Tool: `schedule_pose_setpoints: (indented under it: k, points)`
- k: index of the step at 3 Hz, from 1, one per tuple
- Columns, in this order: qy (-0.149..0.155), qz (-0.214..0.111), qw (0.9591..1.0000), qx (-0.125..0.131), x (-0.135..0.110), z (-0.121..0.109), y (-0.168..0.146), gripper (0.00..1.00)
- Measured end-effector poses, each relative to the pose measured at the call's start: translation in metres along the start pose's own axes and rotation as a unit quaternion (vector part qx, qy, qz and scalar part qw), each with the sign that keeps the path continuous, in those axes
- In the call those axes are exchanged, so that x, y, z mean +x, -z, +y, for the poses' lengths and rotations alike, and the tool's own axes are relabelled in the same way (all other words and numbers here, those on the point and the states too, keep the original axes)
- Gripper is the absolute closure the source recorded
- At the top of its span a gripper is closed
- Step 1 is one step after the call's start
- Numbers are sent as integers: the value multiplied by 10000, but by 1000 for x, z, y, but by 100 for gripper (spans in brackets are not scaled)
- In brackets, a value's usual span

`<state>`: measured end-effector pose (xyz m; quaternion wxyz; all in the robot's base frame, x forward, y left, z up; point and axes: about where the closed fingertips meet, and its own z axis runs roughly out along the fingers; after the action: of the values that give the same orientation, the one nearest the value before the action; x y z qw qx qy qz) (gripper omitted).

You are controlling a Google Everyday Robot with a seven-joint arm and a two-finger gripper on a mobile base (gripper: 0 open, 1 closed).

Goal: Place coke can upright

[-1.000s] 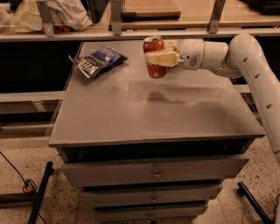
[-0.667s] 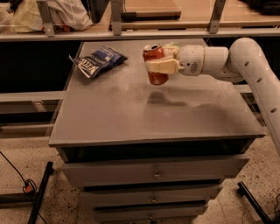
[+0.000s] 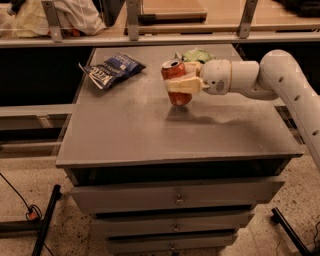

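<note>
Foreground, lower left: black stand leg (image 3: 47, 220) slanting across the speckled floor (image 3: 30, 185), with a thin cable (image 3: 15, 195) ending in a small red fitting beside it.

Front centre: three stacked drawers (image 3: 175, 200), each with a small metal pull, set under a grey surface (image 3: 150, 140).

Middle of the surface, slightly right of centre: coke can (image 3: 173, 70), red with a silver top rim, opening end up, close to upright with the top leaning a little to the left. Clamped around its middle by the pincer (image 3: 174, 85), with cream fingers (image 3: 182, 86) pressed against the can's sides from the right. Base of the can at or just above the surface; cannot tell whether touching. Soft dark shadow on the surface directly beneath and a little to the right.

Right side: white arm (image 3: 280, 80) reaching in roughly level from the right edge, with its rounded wrist housing just behind the pincer.

Farther back, left: dark blue chip bag (image 3: 112, 69) lying flat near the rear left corner, well apart from the can.

Rear centre: green bag (image 3: 197, 54), partly hidden behind the can and the wrist.

Background: metal rail (image 3: 150, 40) with upright posts along the rear edge, a wooden top beyond it, and pale crumpled cloth (image 3: 75, 15) at upper left.
</note>
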<state>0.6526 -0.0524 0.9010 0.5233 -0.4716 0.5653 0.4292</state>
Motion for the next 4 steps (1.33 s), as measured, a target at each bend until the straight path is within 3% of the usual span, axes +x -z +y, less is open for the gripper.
schedule_pose_setpoints:
  k: [3, 4]
  points:
    - [-251, -116, 9996, 66, 17, 6, 8, 12]
    - [-308, -157, 9994, 86, 20, 7, 12, 0]
